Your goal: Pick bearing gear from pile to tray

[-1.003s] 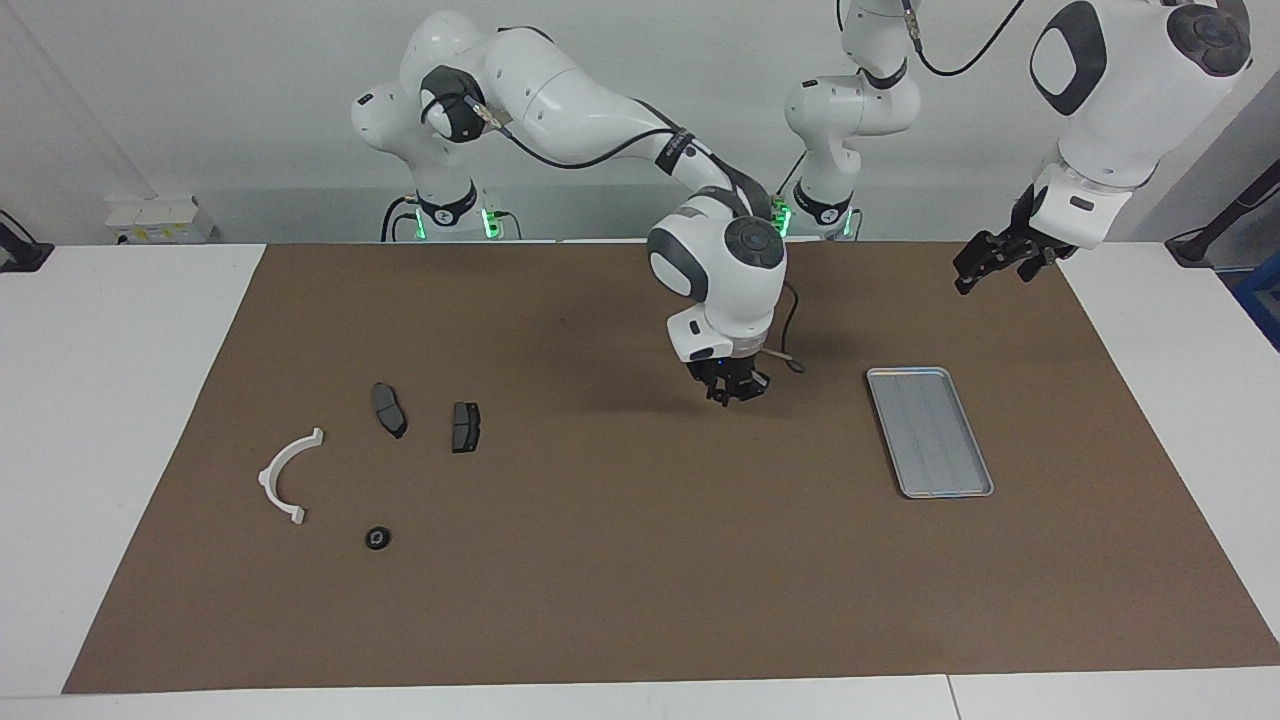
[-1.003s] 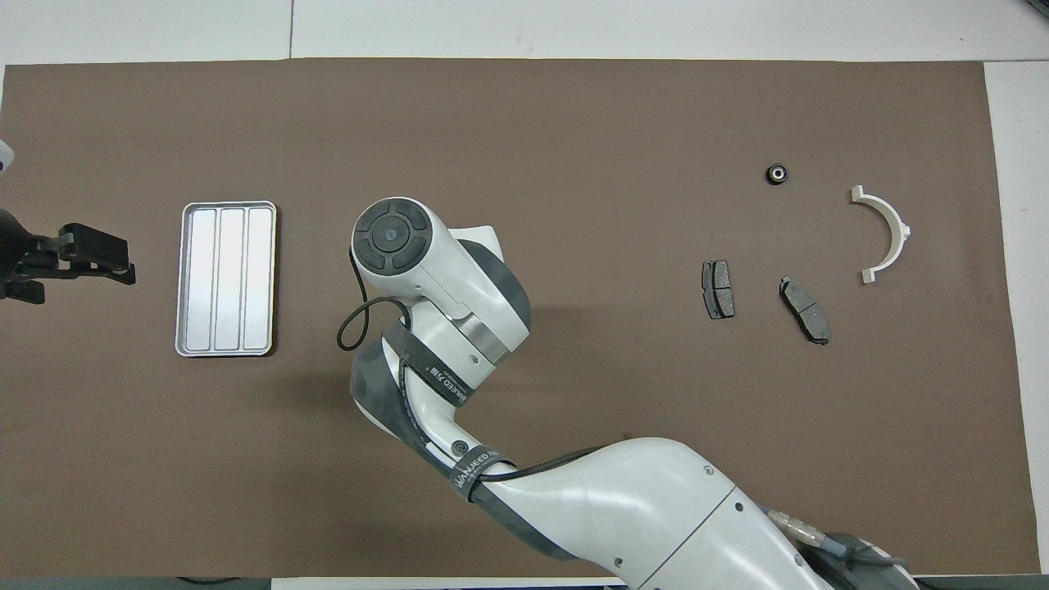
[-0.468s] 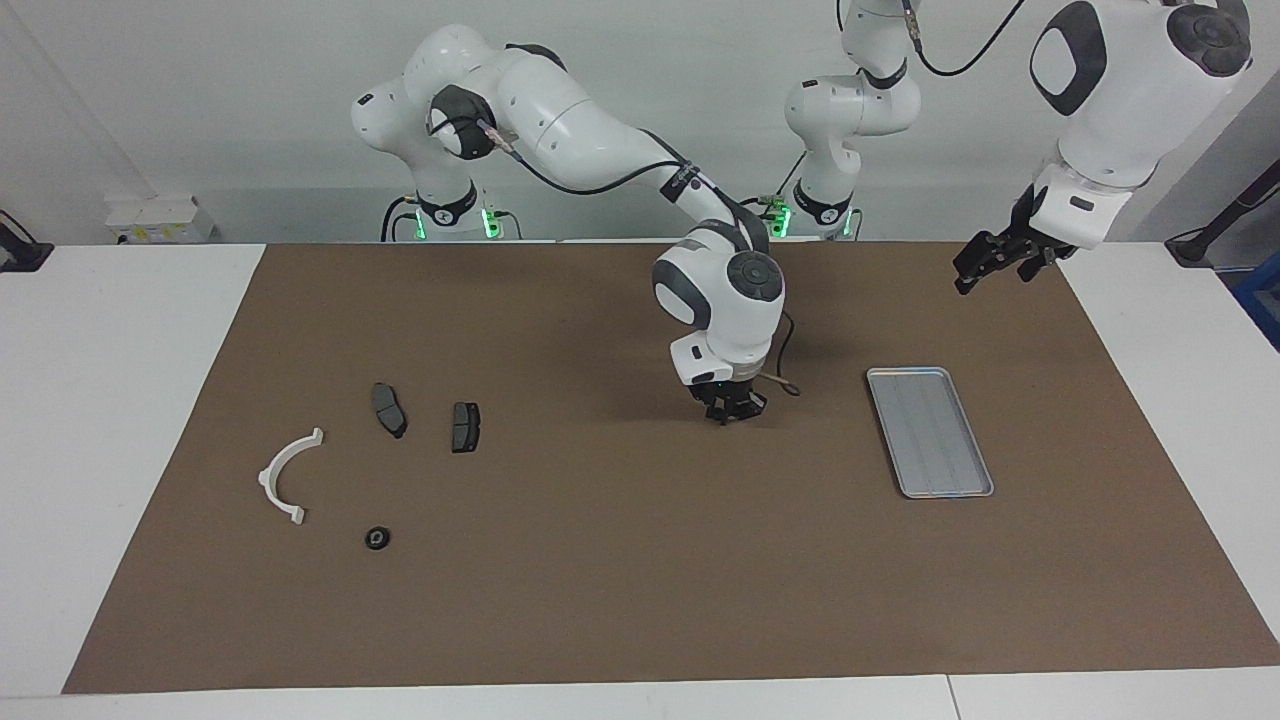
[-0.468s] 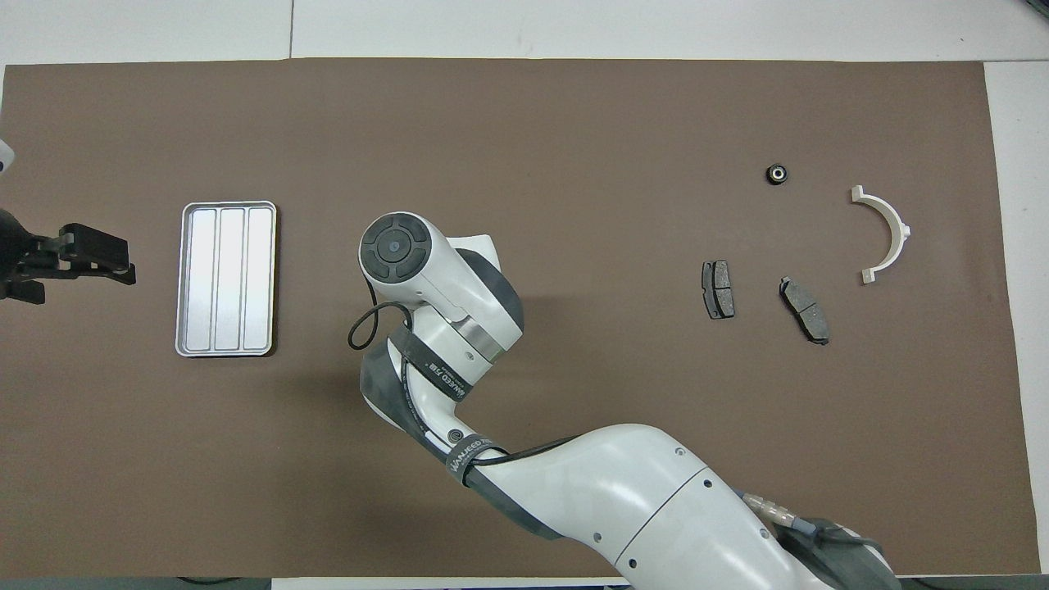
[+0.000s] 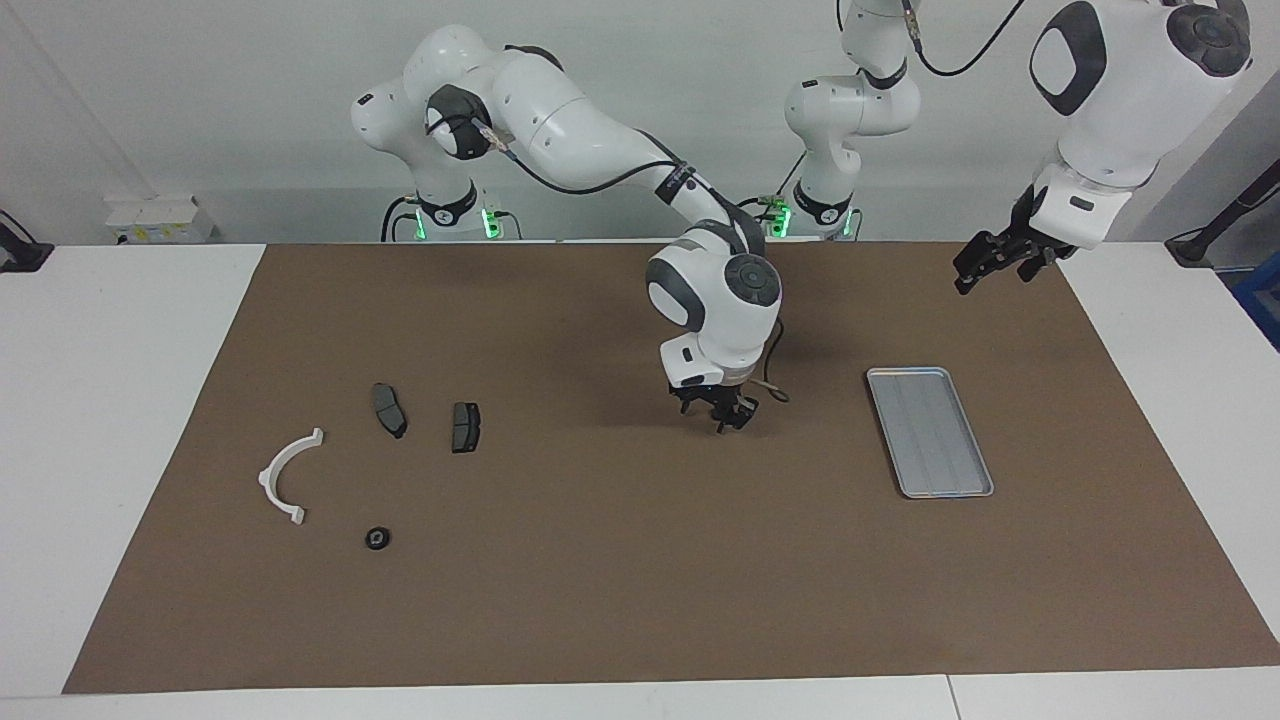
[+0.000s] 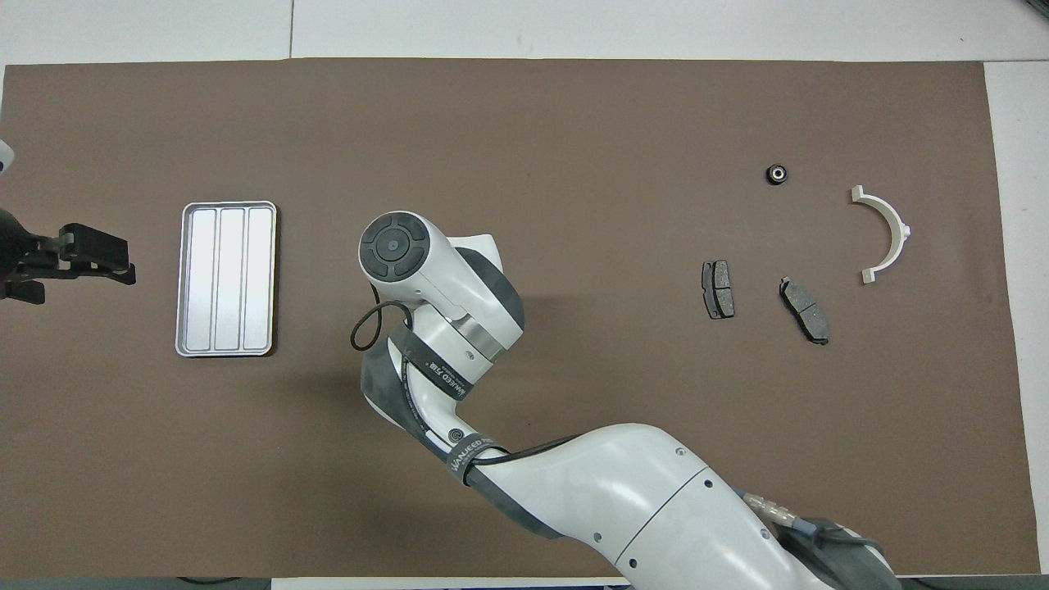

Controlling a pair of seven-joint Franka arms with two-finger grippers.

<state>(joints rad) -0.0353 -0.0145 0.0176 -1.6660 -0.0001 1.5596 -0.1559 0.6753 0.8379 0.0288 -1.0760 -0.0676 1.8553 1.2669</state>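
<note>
The pile lies toward the right arm's end of the mat: a white half-ring bracket [image 5: 288, 475] [image 6: 885, 233], two dark brake pads [image 5: 389, 409] [image 5: 465, 426], and a small black round piece [image 5: 377, 538] [image 6: 776, 174], which is farthest from the robots. The silver tray [image 5: 930, 432] [image 6: 227, 279] lies toward the left arm's end and holds nothing. My right gripper [image 5: 722, 412] hangs low over bare mat between the pile and the tray; in the overhead view its own wrist hides it. My left gripper [image 5: 985, 265] [image 6: 98, 256] waits raised over the mat beside the tray.
A brown mat [image 5: 600, 600] covers most of the white table [image 5: 110, 400]. The right arm's wrist [image 6: 410, 254] and forearm stretch over the mat's middle. A thin cable loop [image 5: 772, 392] hangs beside the right gripper.
My right gripper has come down closer to the mat and shifted slightly toward the pile's end. The left arm and all the parts have not moved.
</note>
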